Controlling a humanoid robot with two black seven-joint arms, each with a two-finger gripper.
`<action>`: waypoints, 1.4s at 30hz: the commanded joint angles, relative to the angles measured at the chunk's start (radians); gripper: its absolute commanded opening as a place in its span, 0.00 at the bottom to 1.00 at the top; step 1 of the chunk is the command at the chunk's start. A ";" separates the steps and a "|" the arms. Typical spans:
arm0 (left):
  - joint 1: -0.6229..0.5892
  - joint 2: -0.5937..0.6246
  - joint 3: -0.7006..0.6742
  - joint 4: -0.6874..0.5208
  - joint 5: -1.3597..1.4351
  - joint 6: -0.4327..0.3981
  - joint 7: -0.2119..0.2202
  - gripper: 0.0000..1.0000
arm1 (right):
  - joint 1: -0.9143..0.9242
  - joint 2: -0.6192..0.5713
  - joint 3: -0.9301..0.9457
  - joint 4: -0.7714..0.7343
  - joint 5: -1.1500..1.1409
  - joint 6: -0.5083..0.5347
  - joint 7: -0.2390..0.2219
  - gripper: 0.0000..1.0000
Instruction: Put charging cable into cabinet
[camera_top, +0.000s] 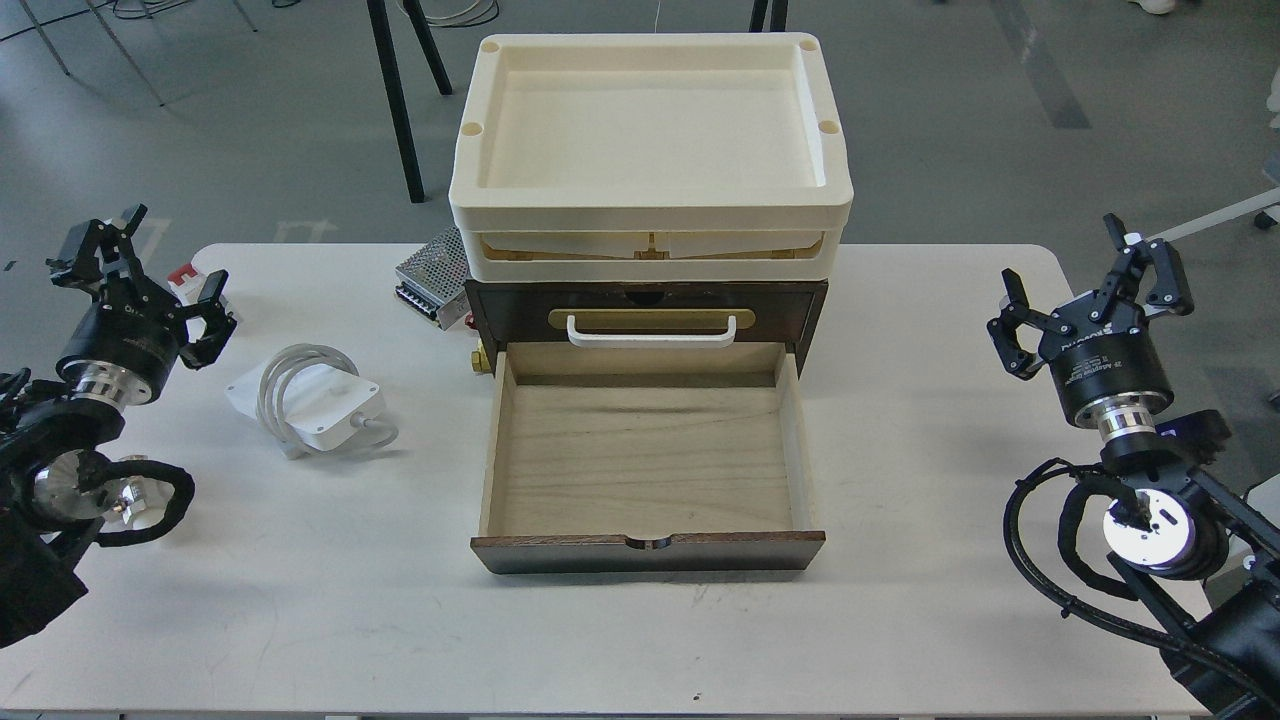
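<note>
The charging cable (312, 398), a flat white brick with a pale grey cord coiled over it, lies on the table left of the cabinet (645, 310). The dark brown cabinet stands mid-table under a cream tray top (650, 120). Its lower light-wood drawer (645, 460) is pulled out toward me and holds nothing. A white handle (651, 332) sits on the closed drawer above. My left gripper (140, 265) hangs open at the far left, up and left of the cable, holding nothing. At the far right, my right gripper (1090, 275) is open and holds nothing.
A perforated silver metal box (432, 275) sits behind the cabinet's left corner. A small white block with a red end (185, 275) lies behind my left gripper. The white table (300, 600) ends well below the open drawer's front.
</note>
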 joint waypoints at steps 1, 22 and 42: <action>0.001 0.003 0.003 0.001 0.001 0.000 0.000 1.00 | 0.000 0.001 0.000 0.000 0.000 0.000 0.000 0.99; -0.229 0.233 0.031 0.180 0.325 0.006 0.000 1.00 | 0.000 0.000 0.000 0.000 0.000 0.000 0.000 0.99; -0.558 0.356 0.064 0.107 0.745 0.085 0.000 1.00 | 0.000 0.001 0.000 0.002 0.000 0.002 0.000 0.99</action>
